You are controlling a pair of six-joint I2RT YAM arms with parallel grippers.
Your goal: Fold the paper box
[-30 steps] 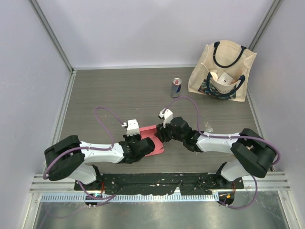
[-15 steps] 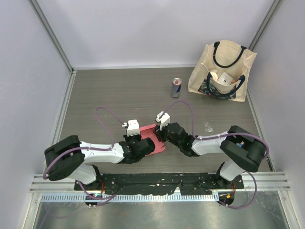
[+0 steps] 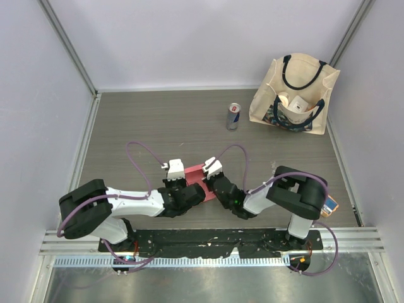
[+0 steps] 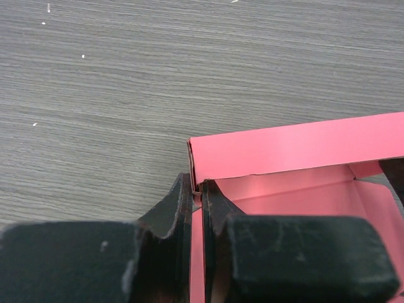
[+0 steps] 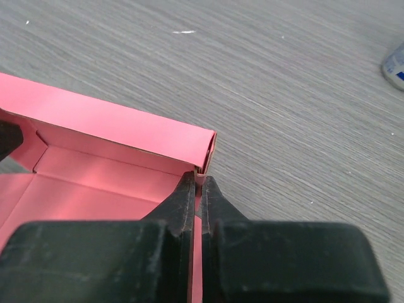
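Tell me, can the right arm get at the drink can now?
Probably not yet: the right gripper is shut on the paper box. Nothing else stands between it and the can.

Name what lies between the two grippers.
The paper box: the left gripper and right gripper each pinch an opposite side wall, clearest in the top view.

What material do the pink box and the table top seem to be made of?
The pink box: thin matte card, likely, as its folded wall shows crisp creases and a slim edge. The table top: grey wood-grain, probably laminate; fine parallel streaks.
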